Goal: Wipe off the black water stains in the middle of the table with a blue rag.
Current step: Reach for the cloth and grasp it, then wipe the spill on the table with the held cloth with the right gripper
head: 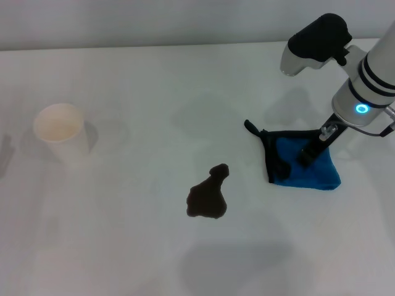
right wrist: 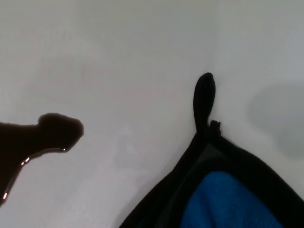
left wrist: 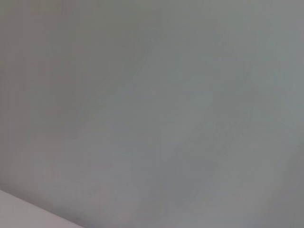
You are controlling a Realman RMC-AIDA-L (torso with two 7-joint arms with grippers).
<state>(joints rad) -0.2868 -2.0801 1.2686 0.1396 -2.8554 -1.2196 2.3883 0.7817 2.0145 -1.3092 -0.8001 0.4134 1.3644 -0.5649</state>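
The black water stains (head: 207, 196) form one dark pear-shaped puddle in the middle of the white table (head: 142, 86), with its knob pointing toward the back right. The blue rag (head: 311, 174) lies bunched to the right of the puddle, its black edging and loop (head: 250, 127) facing the stain. My right gripper (head: 310, 154) is down on the rag's top and closing on its cloth. The right wrist view shows the rag (right wrist: 223, 202), its loop (right wrist: 204, 97) and the puddle's knob (right wrist: 45, 135) apart from it. The left gripper is out of view.
A white paper cup (head: 60, 129) stands upright at the table's left side. The table's far edge runs along the top of the head view. The left wrist view shows only a plain pale surface (left wrist: 152, 114).
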